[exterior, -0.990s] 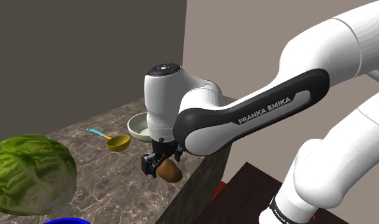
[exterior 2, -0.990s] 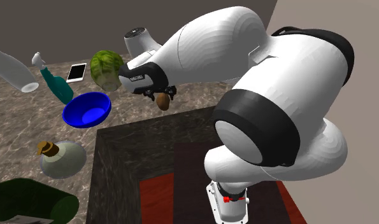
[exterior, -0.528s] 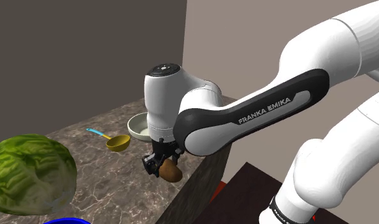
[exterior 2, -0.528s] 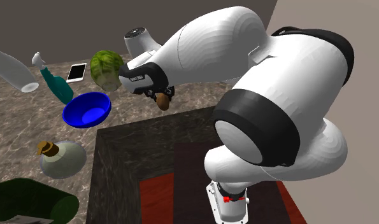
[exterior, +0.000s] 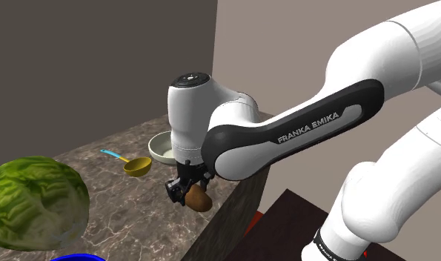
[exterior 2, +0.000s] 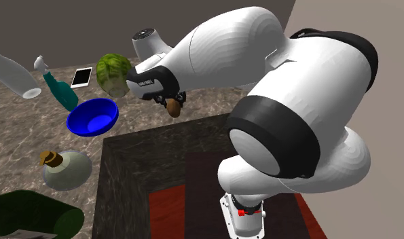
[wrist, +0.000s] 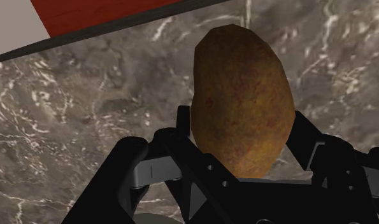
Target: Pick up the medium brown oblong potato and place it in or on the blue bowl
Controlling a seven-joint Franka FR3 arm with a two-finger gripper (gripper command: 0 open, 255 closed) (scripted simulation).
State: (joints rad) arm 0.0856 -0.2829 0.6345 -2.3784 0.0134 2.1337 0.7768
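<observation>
So, jaws: clenched on the potato (wrist: pixel 242 105). A black finger (wrist: pixel 304 139) presses in on each side, and the brown end pokes out past the tips.
potato, shoulder view: lower middle of the frame, hanging under the white wrist, close to the right-hand edge of the worktop (exterior: pixel 122 215). Can't tell if it's touching the marble or just off it.
potato, 2nd ext view: upper middle of the frame, tucked under the arm (exterior 2: pixel 214 54), just above the corner of the dark stand (exterior 2: pixel 136 183).
blue bowl (exterior 2: pixel 92 117): left of centre in the 2nd ext view, upright, nothing in it, well apart from the potato. In the shoulder view only its rim peeks up at the bottom edge, lower left.
green cabbage-looking head (exterior: pixel 35 200): big in the lower left of the shoulder view. In the 2nd ext view it's up-frame of the bowl, near the wrist.
yellow ladle (exterior: pixel 137 165): light blue handle, lying on the worktop left of the wrist, just beside a pale bowl (exterior: pixel 161 150).
other stuff, 2nd ext view: teal spray bottle (exterior 2: pixel 60 90) and white tablet (exterior 2: pixel 81 77) in the upper left, clear bottle (exterior 2: pixel 13 76) at the left edge, corked round flask (exterior 2: pixel 66 170) in the lower left, dark green bottle (exterior 2: pixel 30 217) in the bottom left corner.
worktop: dark brown marble w/ white veins.
</observation>
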